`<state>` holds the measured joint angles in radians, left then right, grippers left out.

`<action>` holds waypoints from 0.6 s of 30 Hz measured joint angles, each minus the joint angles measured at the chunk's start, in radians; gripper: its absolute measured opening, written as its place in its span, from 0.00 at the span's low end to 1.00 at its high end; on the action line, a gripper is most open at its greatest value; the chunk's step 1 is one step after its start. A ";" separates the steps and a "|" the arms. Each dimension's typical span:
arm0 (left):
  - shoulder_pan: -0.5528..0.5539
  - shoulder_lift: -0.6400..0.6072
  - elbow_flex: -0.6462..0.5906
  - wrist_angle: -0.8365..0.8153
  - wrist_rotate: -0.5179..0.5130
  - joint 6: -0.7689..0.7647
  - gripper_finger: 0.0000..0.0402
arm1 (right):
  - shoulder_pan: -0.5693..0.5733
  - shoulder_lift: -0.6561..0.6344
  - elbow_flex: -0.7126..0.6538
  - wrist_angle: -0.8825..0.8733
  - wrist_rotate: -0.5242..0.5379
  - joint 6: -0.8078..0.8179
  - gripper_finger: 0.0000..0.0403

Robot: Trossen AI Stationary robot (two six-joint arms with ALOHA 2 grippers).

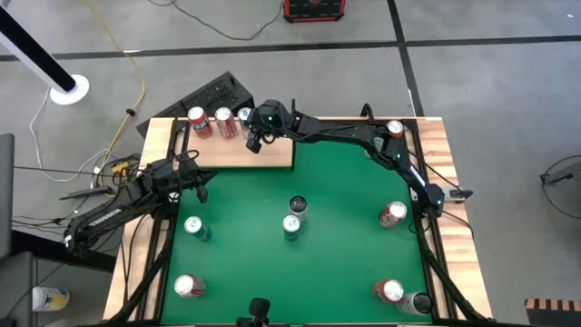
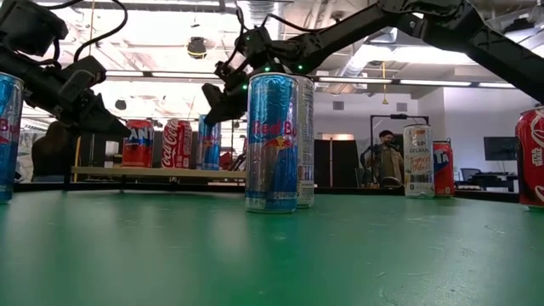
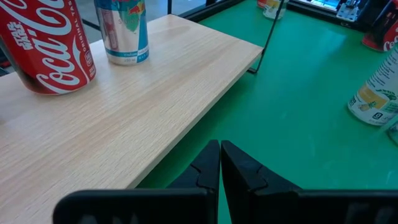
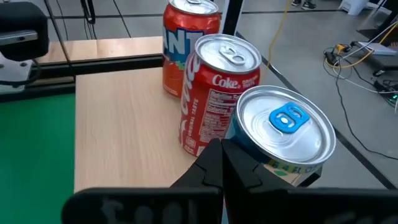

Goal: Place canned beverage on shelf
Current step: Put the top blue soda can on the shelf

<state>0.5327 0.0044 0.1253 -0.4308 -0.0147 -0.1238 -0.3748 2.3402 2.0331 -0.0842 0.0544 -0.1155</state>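
The shelf [image 1: 238, 150] lies at the table's far left and carries three cans [image 1: 221, 123] along its far edge. Nine cans [image 1: 291, 225] stand on the green felt, not yet placed. The right gripper [image 1: 255, 142] hovers over the shelf, fingers closed and empty. The left gripper [image 1: 200, 192], also closed and empty, waits near the shelf's left end.

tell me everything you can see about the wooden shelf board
The shelf is a flat rectangular board of pale wood with fine visible grain and a smooth top. It lies level, raised slightly above the green tabletop at the far left part of the table. Three cans stand upright in a row along its far edge: an orange Fanta can, a red Coke can and a can with a blue tab. The rest of its top is bare. The shut right gripper hovers over it by the cans.
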 joint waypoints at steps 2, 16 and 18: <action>0.000 0.000 0.000 0.000 0.000 0.000 0.00 | 0.000 0.000 0.000 0.000 0.000 0.002 0.05; 0.000 0.000 0.000 0.000 0.000 0.000 0.00 | 0.001 0.000 0.000 -0.003 0.000 0.018 0.05; 0.000 0.000 0.000 0.000 0.000 0.000 0.00 | 0.004 -0.012 0.000 -0.027 0.000 0.022 0.05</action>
<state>0.5327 0.0044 0.1253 -0.4305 -0.0147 -0.1238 -0.3710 2.3286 2.0331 -0.1110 0.0547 -0.0937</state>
